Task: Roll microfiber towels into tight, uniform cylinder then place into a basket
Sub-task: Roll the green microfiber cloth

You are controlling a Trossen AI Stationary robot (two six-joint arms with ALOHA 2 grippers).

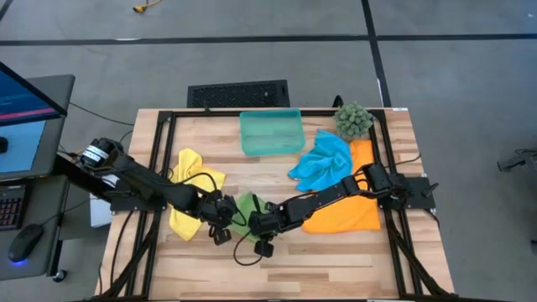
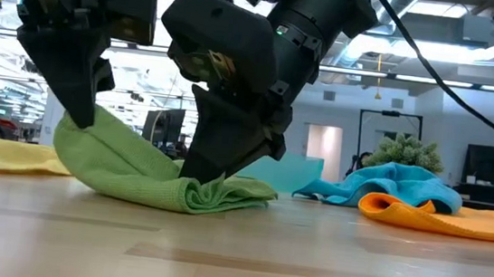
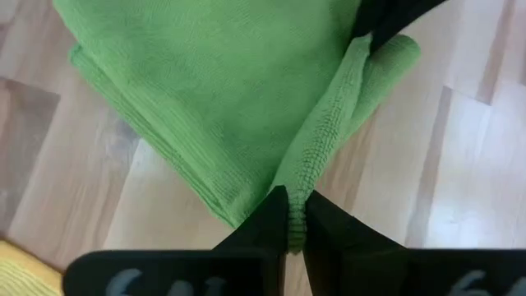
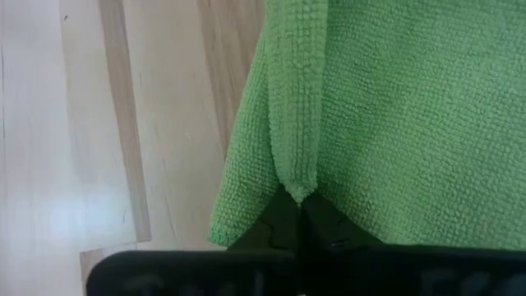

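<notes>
Yellow towel (image 1: pixel 191 186): loose on tabletop (image 1: pixel 336 260), left side, unrolled.
L hand (image 1: pixel 220 220): clamped on green towel (image 1: pixel 246 207) edge.
R hand (image 1: pixel 263 226): clamped on a fold of same towel, front-centre.
Step, as judged: green being folded/rolled; next needs both pinches moved together, keeping edge even.
Basket (image 1: pixel 271 132): back-centre, no roll seen inside.
Blue towel (image 1: pixel 323 162), orange towel (image 1: pixel 357 201): right, waiting.

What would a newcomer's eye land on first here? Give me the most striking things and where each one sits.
First, both dark arms meeting at the table's front centre, the left gripper and right gripper each pinched shut on a fold of the green towel. Next, the bright cloths around them: the yellow towel on the left, the blue towel lying partly on the orange towel on the right. The empty teal basket sits at the back.
</notes>
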